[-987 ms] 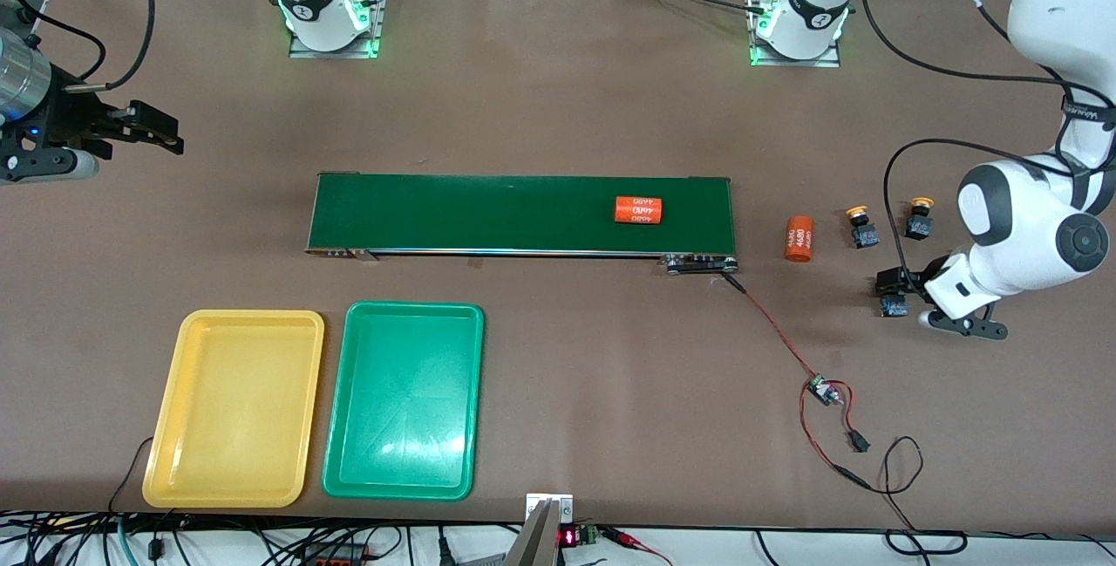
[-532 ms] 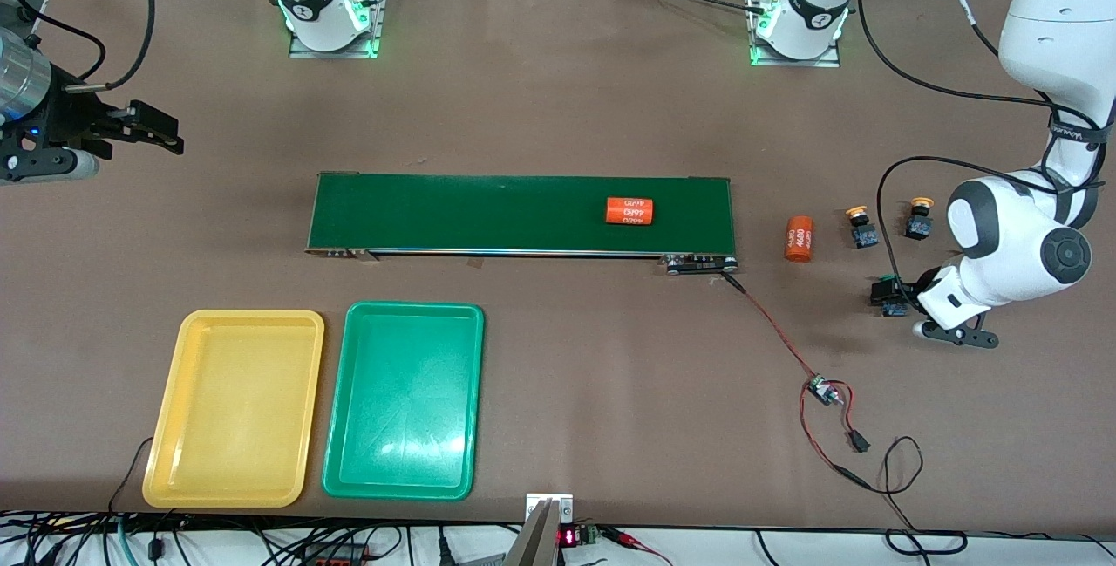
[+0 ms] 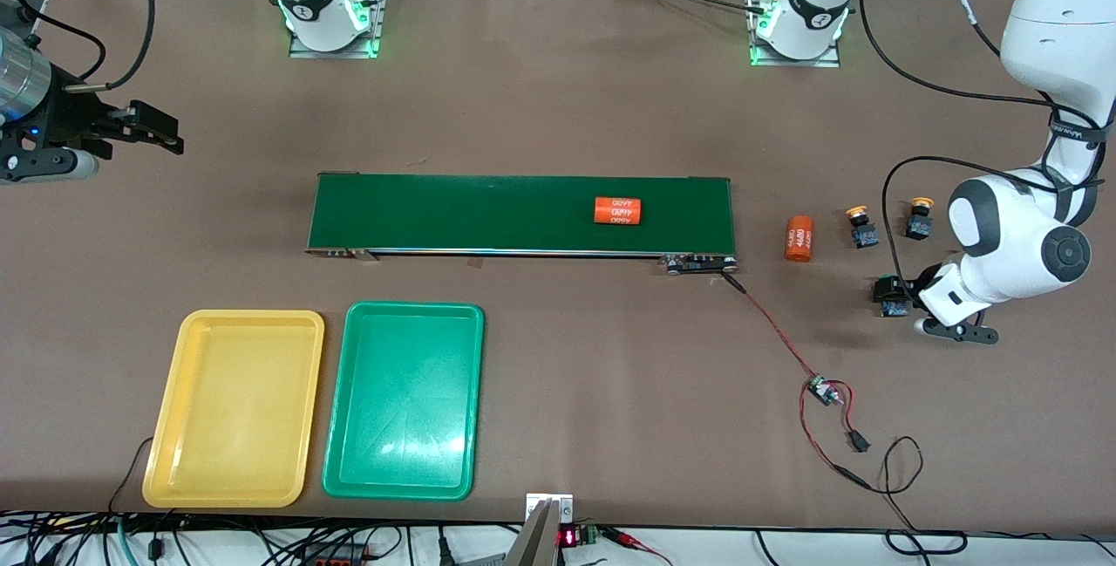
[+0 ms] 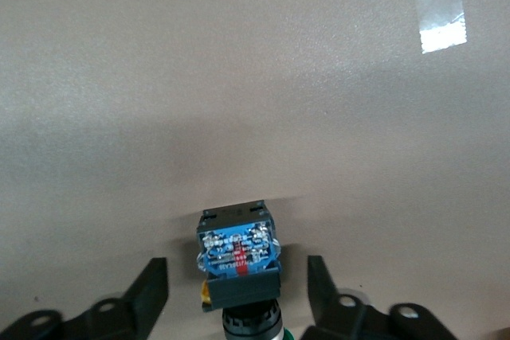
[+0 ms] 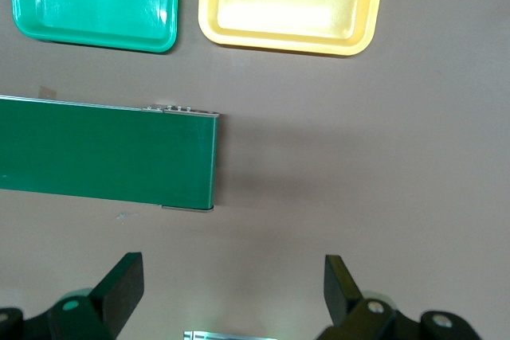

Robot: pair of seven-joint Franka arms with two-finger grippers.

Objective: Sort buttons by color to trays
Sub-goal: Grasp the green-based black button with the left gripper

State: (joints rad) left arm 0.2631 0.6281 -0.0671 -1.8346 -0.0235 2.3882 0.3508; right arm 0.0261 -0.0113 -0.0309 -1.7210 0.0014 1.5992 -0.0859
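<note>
I had the left gripper [image 4: 237,292] down at the left arm's end of the matte brown table [image 3: 558,112], its black fingers [image 4: 150,288] spread either side of a small black-bodied push-button switch [image 4: 239,264] with a blue terminal face, gaps showing on both sides, nothing gripped. The front view hid most of the switch's cap; a sliver of green showed there and in the left wrist view. Two yellow-capped black switches [image 3: 861,228] [image 3: 917,217] stood just past that gripper toward the arm bases, beside an upright orange cylinder [image 3: 798,239]. Another orange cylinder [image 3: 617,210] lay on the dark-green conveyor belt [image 3: 436,213]. The right gripper [image 5: 235,284] waited wide open and empty over bare table. The glossy yellow plastic tray [image 3: 187,479] and green plastic tray [image 3: 401,489] sat side by side, well apart from both grippers.
</note>
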